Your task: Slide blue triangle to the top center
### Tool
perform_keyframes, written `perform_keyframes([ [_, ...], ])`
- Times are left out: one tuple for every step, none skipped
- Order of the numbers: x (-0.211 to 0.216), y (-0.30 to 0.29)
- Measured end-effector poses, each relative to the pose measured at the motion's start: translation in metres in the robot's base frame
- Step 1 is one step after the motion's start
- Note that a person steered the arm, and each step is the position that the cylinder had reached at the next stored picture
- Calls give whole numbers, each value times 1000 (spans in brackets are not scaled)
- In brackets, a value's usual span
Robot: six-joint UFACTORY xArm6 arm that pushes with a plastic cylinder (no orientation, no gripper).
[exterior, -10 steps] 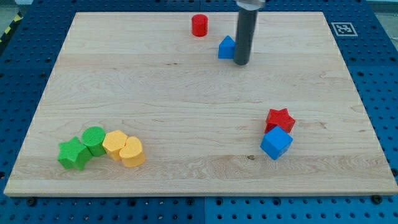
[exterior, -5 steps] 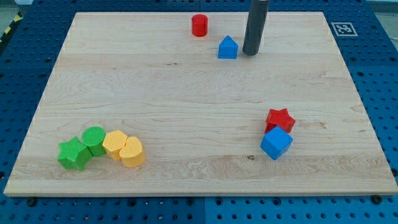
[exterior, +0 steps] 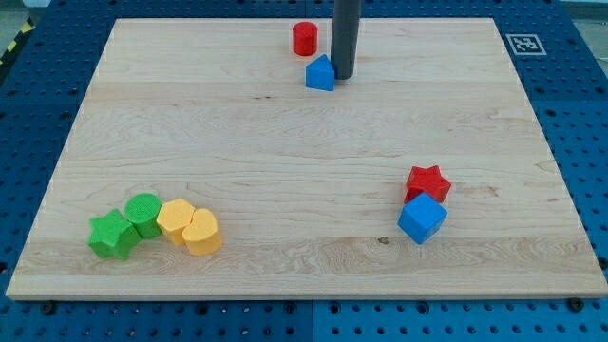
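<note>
The blue triangle lies on the wooden board near the view's top centre. My tip stands right against its right side, touching it. A red cylinder stands just above and to the left of the blue triangle, close to the board's top edge, a small gap apart from it.
A red star and a blue cube touch at the lower right. A green star, a green cylinder, a yellow block and a yellow heart cluster at the lower left. A marker tag sits at the top right corner.
My tip swung from the triangle's right side farther right, then came back left and pushed the blue triangle leftward, closer to the red cylinder.
</note>
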State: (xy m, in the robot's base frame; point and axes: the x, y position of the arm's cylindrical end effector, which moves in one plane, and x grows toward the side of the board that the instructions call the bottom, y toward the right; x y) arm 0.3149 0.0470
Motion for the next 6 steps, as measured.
perform_keyframes([
  [0, -1],
  [0, -6],
  [0, -14],
  [0, -4],
  [25, 48],
  [88, 109],
])
